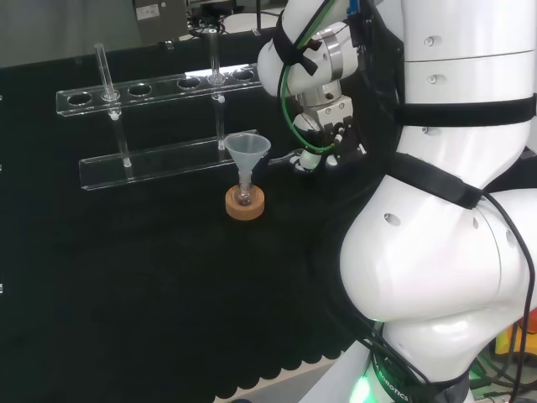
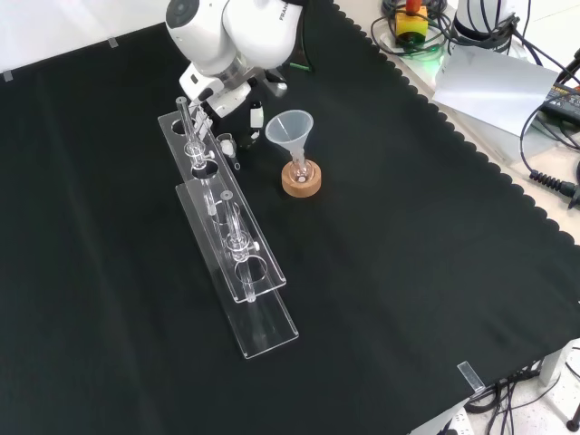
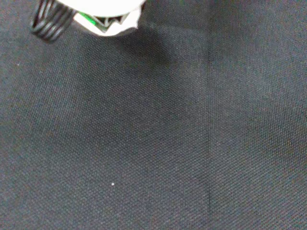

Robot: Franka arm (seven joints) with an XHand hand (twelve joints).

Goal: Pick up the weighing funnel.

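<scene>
The weighing funnel [image 1: 287, 155] appears to be the small clear piece just right of the funnel [image 1: 247, 151] in the head view, at the lower edge of the hand [image 1: 336, 134]. Contact between the two cannot be confirmed, and the hand is about half open. Judged step: approach or grasp. The next move calls for a confirmed hold, then a straight lift clear of the funnel. The front view places the hand [image 2: 220, 95] up and left of the funnel [image 2: 290, 129], at the end of the rack [image 2: 227, 227]. The wrist view adds bare cloth [image 3: 153, 143] of the bench beneath the hand [image 3: 108, 19].
</scene>
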